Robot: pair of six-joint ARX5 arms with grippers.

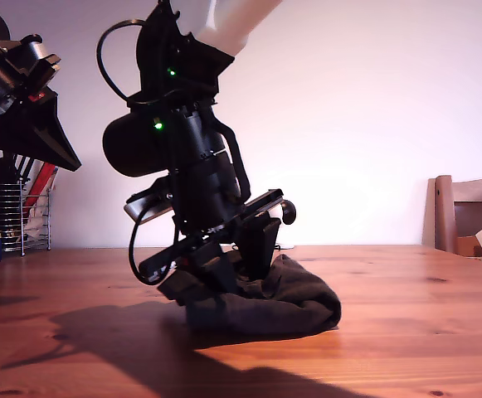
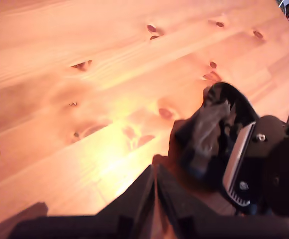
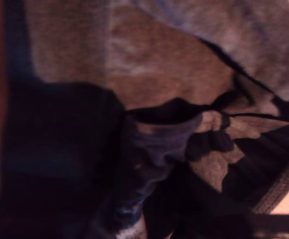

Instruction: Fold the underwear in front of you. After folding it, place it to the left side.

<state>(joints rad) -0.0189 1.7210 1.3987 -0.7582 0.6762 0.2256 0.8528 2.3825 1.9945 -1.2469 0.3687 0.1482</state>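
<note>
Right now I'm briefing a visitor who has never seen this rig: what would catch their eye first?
First, the big black arm with my second gripper pressed down into the underwear, a dark crumpled heap on the wooden table near the middle of the exterior view. Next, my first gripper raised high at the exterior view's left, above a wire rack. The second wrist view is filled with grey fabric.

Dark grey-black underwear [image 1: 294, 298] on knotty orange-brown wooden table [image 1: 423, 332]

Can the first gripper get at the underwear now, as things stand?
Probably not directly: my first gripper is raised over bare table, apart from the underwear, and my second gripper already sits on the cloth.
</note>
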